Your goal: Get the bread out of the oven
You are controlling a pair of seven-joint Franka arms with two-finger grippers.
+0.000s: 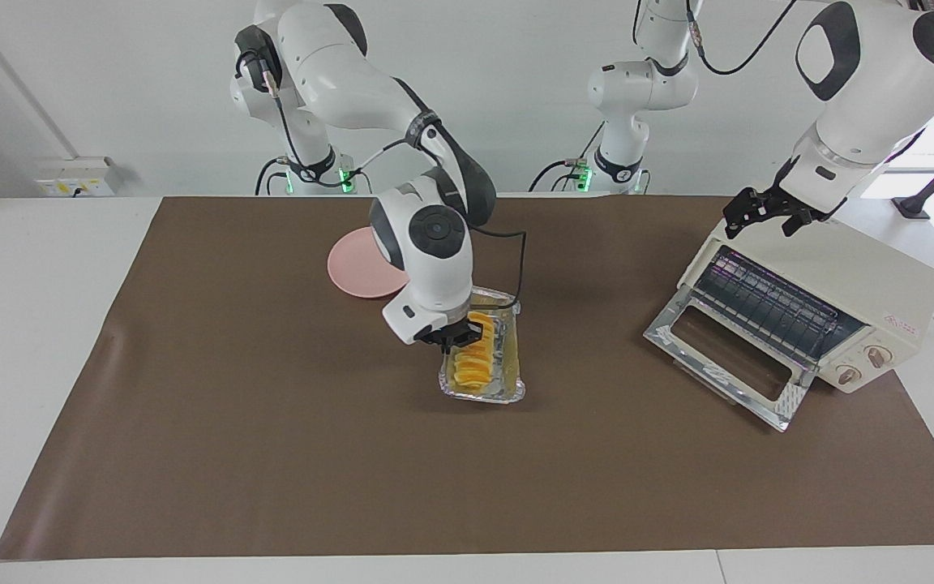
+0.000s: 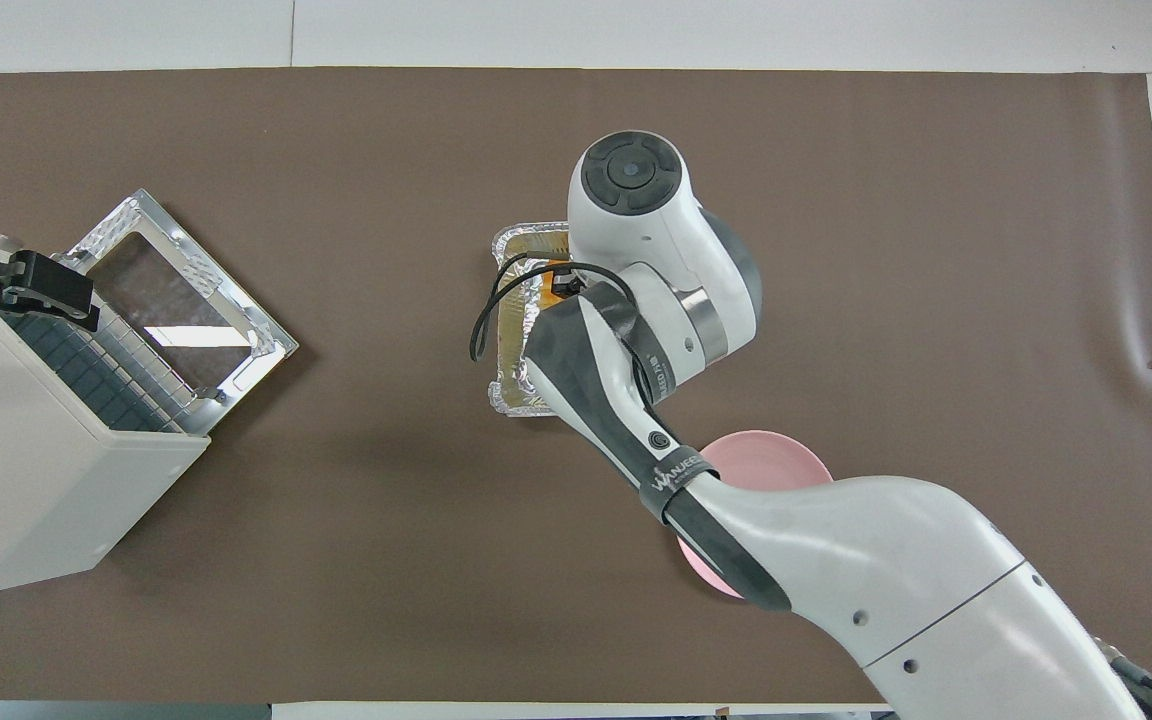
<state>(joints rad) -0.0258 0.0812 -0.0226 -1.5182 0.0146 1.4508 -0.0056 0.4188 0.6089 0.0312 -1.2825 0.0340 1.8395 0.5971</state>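
I see my right pincer (image 1: 460,337) clamped on the rim of the foil tray (image 1: 507,391) mid-table; my left pincer (image 1: 765,212) waits, spread, above the oven (image 1: 840,296).

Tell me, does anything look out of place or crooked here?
The foil tray sits askew and looks tipped, one end seemingly raised by the right pincer that grips its rim. The oven stands at a slant with its door dropped open, which looks deliberate.
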